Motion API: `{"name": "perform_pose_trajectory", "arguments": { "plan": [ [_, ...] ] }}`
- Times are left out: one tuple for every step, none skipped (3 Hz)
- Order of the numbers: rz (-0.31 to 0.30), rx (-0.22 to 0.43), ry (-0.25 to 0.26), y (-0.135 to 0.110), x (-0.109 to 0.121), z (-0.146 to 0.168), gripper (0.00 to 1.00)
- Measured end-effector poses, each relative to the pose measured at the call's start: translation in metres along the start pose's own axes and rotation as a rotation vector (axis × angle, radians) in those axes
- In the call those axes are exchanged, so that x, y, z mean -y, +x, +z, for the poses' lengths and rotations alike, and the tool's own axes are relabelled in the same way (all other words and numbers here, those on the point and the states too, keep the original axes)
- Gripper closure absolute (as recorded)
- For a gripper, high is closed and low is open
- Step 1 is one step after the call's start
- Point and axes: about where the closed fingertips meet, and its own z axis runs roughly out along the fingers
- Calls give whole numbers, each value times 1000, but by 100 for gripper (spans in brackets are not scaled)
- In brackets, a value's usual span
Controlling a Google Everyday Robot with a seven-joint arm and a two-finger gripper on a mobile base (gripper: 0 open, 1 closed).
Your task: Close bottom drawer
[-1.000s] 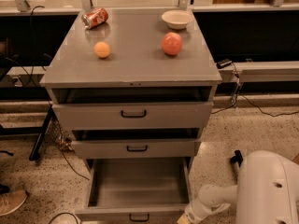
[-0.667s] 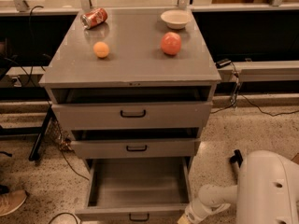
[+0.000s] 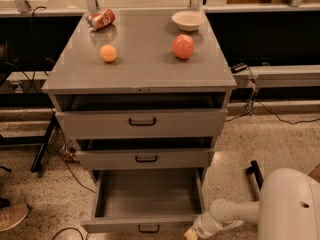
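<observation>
The bottom drawer (image 3: pixel 145 223) of the grey cabinet is pulled far out; its long grey tray looks empty and its small black handle sits at the lower edge of the view. My white arm reaches in from the lower right. The gripper (image 3: pixel 192 233) is at the drawer's front right corner, mostly cut off by the picture's lower edge. The middle drawer (image 3: pixel 145 159) and the top drawer (image 3: pixel 142 123) stand slightly open above it.
On the cabinet top (image 3: pixel 140 71) lie a tipped red can (image 3: pixel 100 19), an orange (image 3: pixel 108 53), a red apple (image 3: pixel 183 46) and a white bowl (image 3: pixel 187 19). Cables run along the speckled floor. A shoe (image 3: pixel 11 216) shows at the lower left.
</observation>
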Motion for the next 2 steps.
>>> {"name": "perform_pose_trajectory", "arguments": {
  "plan": [
    [16,61,20,-7,7,9,100],
    [10,113,43,-20,14,14,100]
  ]
}}
